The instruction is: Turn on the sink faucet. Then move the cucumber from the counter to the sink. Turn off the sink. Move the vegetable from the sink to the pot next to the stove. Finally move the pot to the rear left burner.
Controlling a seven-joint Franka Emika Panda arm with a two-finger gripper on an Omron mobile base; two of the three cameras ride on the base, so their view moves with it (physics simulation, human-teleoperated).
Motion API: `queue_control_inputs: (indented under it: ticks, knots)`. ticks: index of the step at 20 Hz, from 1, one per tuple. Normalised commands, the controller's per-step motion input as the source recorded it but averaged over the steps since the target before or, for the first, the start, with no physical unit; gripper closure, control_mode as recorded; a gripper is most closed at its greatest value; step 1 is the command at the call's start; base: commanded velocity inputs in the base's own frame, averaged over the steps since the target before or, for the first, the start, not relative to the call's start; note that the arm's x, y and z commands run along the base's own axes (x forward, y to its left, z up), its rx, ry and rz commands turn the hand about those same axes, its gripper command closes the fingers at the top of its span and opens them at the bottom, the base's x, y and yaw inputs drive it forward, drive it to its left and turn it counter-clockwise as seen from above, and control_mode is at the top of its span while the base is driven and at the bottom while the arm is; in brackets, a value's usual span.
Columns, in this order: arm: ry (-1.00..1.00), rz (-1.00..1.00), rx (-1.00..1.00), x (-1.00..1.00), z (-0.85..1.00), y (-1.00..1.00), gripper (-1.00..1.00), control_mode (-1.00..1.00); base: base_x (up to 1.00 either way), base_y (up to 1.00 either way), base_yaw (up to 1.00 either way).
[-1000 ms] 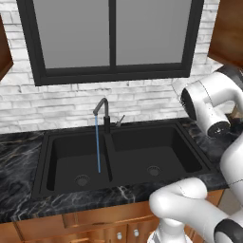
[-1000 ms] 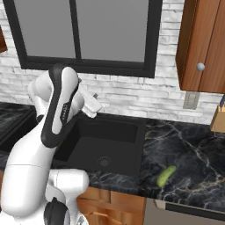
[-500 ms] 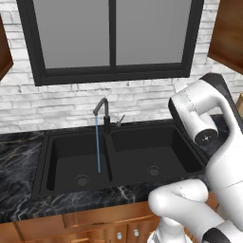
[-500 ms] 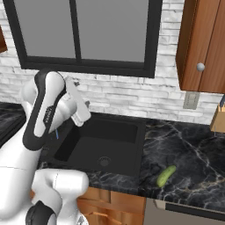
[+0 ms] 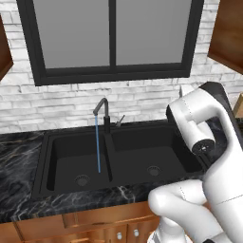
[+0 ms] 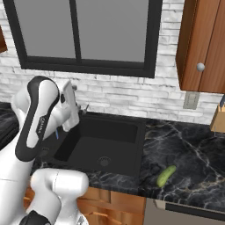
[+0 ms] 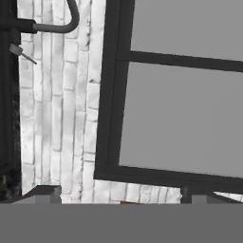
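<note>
Your gripper (image 7: 118,192) stands wide with nothing between its fingers, and the hand view looks at the brick wall and the black-framed window (image 7: 180,95), rolled so the sink faucet (image 7: 52,23) lies sideways at the top left. That aim suggests the hand is clear of the tap and not yet turned toward the next thing. In the left base view the faucet (image 5: 103,113) runs one thin blue stream of water (image 5: 98,144) into the left basin of the sink (image 5: 118,156), so I judge the first step done. The cucumber (image 6: 166,175) lies on the counter (image 6: 193,162) to the right of the sink (image 6: 105,145), near the front edge and well apart from the arm, so you will need a wide swing right and down to reach it. Count one faucet, one stream, one cucumber, two basins and two drains, one to each basin.
</note>
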Motion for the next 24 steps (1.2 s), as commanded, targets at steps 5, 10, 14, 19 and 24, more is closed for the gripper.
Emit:
queue_control_inputs:
  ticks: [5,10,14,19,24]
  knots:
    - [0.0,0.0,0.55,-0.54,-0.15,0.01,-1.0,-1.0,0.0,0.0,0.0]
    - [0.01,0.0,0.64,-0.28,0.08,0.1,-1.0,-1.0,0.0,0.0,0.0]
    - [0.08,0.0,0.63,-0.23,0.33,0.2,-1.0,-1.0,0.0,0.0,0.0]
    - [0.13,0.0,0.6,-0.3,0.47,0.2,-1.0,-1.0,0.0,0.0,0.0]
    - [0.17,0.0,0.57,-0.35,0.51,0.19,-1.0,-1.0,0.0,0.0,0.0]
